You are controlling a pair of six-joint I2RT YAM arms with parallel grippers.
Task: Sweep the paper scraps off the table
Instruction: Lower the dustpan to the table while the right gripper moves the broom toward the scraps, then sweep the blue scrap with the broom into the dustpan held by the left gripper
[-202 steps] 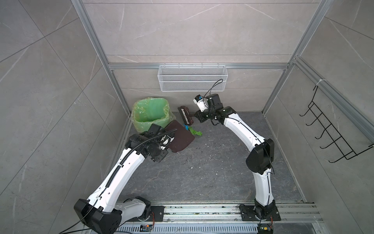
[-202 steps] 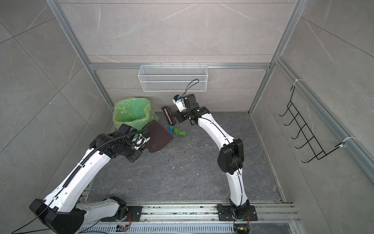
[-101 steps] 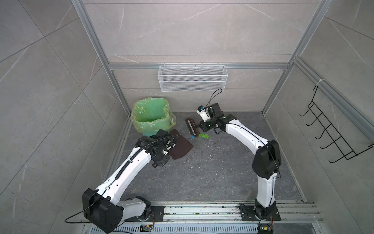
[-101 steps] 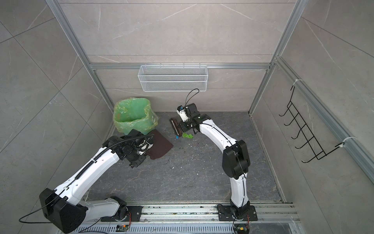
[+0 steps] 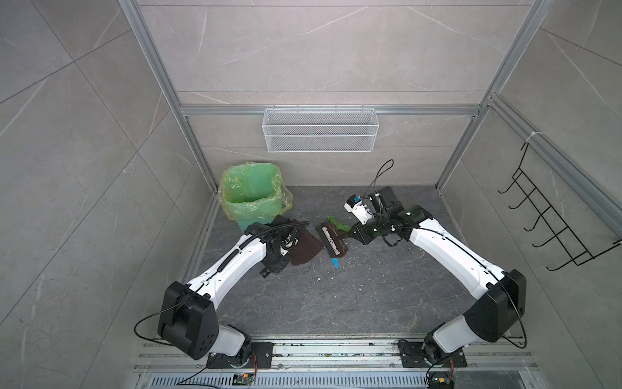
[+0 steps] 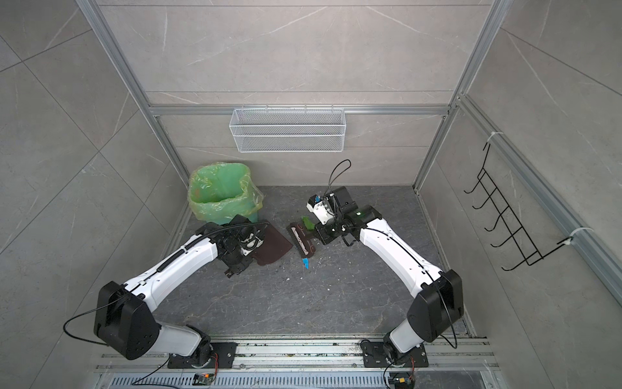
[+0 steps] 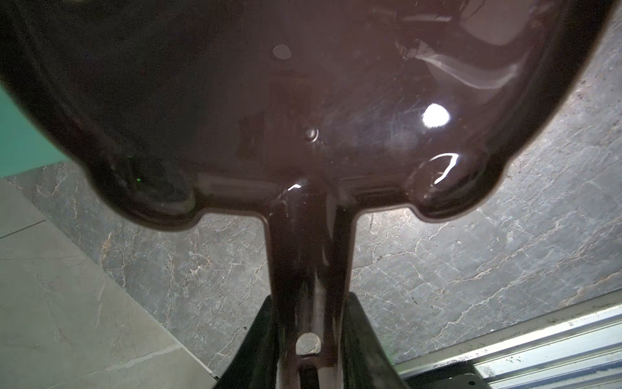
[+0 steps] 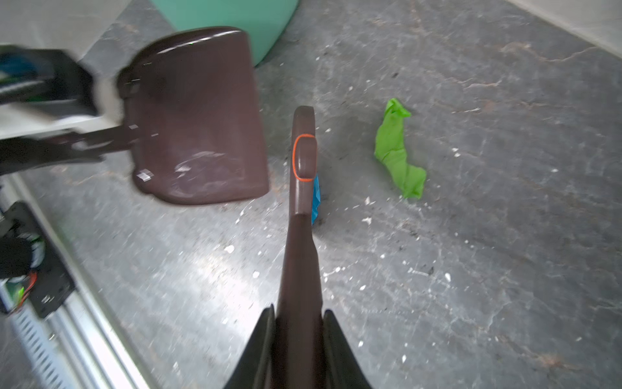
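The left tool [image 7: 308, 336] is clamping the dustpan [image 7: 303, 101] handle; the right tool [image 8: 299, 323] is gripping the brush [image 8: 301, 235] near a green scrap [image 8: 399, 151] and a blue scrap [image 8: 315, 198].

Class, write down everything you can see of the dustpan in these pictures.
The dustpan is dark brown, glossy plastic: a flat tray with rounded back corners and a narrow handle. The left hand clamps the handle. Its tray looks empty, mouth facing the brush, beside the green-lined bin. Whether it rests on the table is unclear.
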